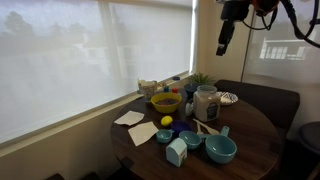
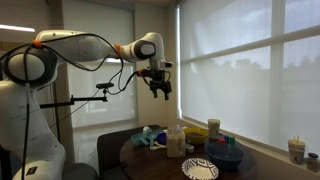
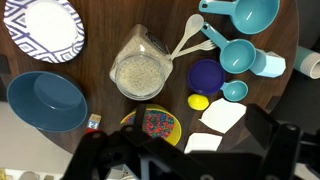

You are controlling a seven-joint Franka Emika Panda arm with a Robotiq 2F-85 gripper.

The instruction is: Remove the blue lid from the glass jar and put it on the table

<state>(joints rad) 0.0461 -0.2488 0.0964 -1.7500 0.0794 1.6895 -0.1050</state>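
My claw (image 2: 161, 88) hangs high above the table (image 1: 255, 130), well clear of everything on it. I see nothing in it, and its jaws are wide apart. The jar (image 3: 138, 72) stands well in from the table's edge with its mouth uncovered and pale grains showing inside. The lid (image 3: 205, 75) lies flat on the wood just beside the jar, between it and the teal cups (image 3: 240, 55). A small yellow lemon (image 3: 199, 102) sits next to the lid. A patterned plate (image 3: 45, 25) lies near the edge.
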